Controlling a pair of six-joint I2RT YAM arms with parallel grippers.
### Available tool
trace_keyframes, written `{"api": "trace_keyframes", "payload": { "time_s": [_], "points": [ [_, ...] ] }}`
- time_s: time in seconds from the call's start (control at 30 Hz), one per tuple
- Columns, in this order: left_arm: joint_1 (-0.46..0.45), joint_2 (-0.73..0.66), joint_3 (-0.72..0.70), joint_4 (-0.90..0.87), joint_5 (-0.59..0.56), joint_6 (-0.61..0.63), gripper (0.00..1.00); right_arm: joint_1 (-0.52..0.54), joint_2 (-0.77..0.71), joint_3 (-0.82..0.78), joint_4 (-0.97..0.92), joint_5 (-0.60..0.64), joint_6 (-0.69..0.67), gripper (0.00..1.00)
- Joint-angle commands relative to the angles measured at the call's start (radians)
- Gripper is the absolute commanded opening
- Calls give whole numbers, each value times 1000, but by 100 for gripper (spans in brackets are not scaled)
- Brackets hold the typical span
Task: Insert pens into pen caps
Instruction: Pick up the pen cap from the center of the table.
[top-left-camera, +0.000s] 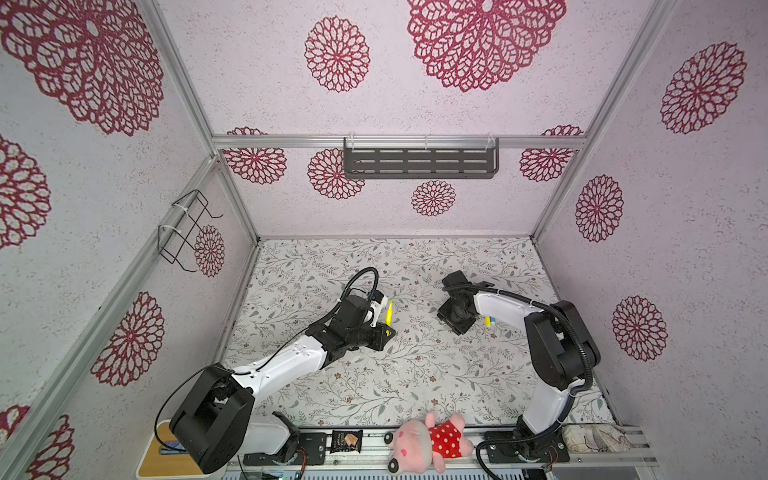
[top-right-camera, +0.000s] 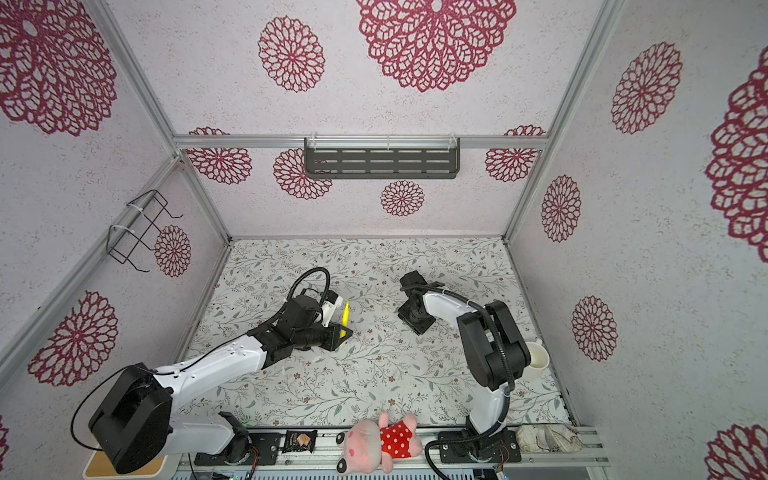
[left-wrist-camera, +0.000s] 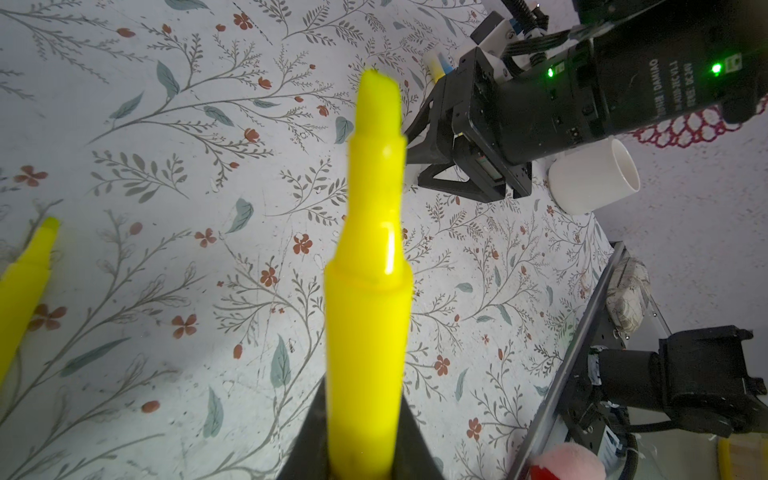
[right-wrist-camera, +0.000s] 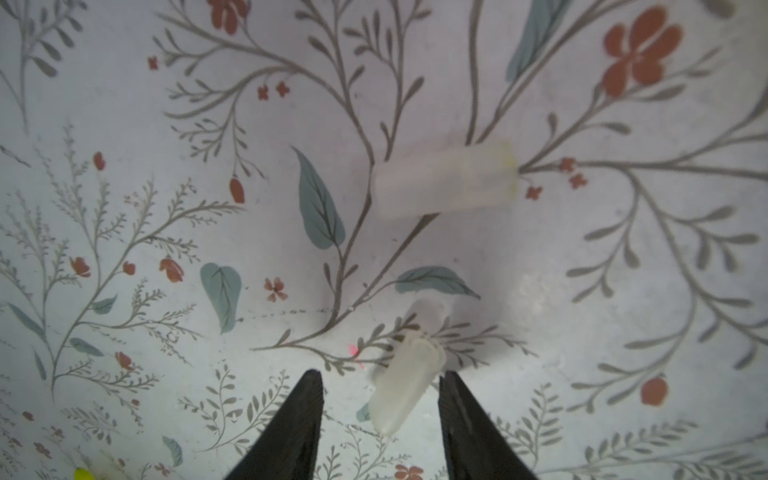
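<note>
Yellow pen (left-wrist-camera: 368, 257), bare-tipped, is clamped in the left gripper (left-wrist-camera: 361, 419) while the right gripper (right-wrist-camera: 380, 390) stands with jaws apart astride a loose pen cap (right-wrist-camera: 405, 382) lying on the table cover (right-wrist-camera: 124, 124), so by my judgement this pair is not yet joined.

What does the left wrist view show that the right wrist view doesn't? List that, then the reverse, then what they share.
Left wrist only: the left end effector shut on the held yellow pen, a second yellow pen lying on the cover, and a white mug.

Right wrist only: two pen caps up close. The near cap lies between the fingers of the open right end effector, and the far cap lies beyond it.

Both: the floral table cover.
</note>
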Motion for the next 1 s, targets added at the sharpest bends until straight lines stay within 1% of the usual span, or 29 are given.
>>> {"api": "trace_keyframes", "payload": {
  "time_s": [0.0,0.17,0.4,0.6,0.67,0.83,0.9,0.93,0.97],
  "points": [
    [-6,-28,-12,7,-17,7,0,-7,29,43,-81,4,-23,47],
    [-6,-29,-14,7,-17,6,0,-8,79,82,-150,-8,-45,41],
    [-6,-38,-17,8,-23,5,0,-8,99,78,-156,-18,-46,36],
    [-6,-43,-19,4,-28,6,0,-6,91,77,-172,20,-76,27],
    [-6,-42,-17,6,-29,7,0,-6,90,70,-167,16,-85,24],
    [-5,-35,-11,7,-25,7,0,-7,80,26,-104,-26,-98,12],
    [-6,-36,-11,5,-25,7,0,-6,67,4,-62,-51,-103,3],
    [-6,-38,-11,4,-25,6,0,-7,63,-1,-51,-59,-105,0],
    [-6,-41,-12,1,-26,9,0,-7,57,-3,-44,-64,-108,0]
  ]
}}
